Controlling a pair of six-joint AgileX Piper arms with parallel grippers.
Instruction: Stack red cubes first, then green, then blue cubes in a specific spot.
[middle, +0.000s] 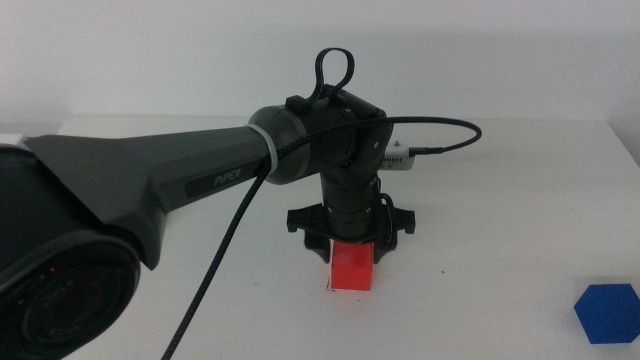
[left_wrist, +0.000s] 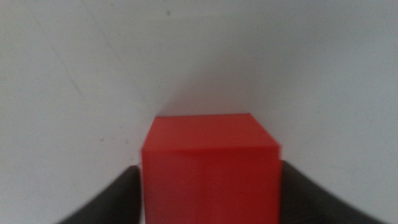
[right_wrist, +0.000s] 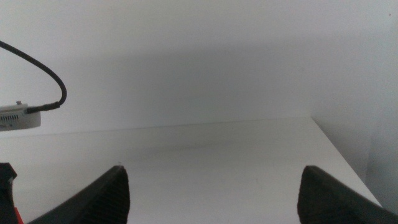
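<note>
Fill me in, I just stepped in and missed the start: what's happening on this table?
The left gripper is open around the small matte red cube, which sits at the white tabletop mid-table. The small dark-blue cube lies apart near the table's right edge. The right gripper waits with jaws open and nothing between them. No green cube is in view.

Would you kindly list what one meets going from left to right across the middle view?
Dark grey left arm → left gripper open around the small matte red cube → small matte dark-blue cube at the right edge.
</note>
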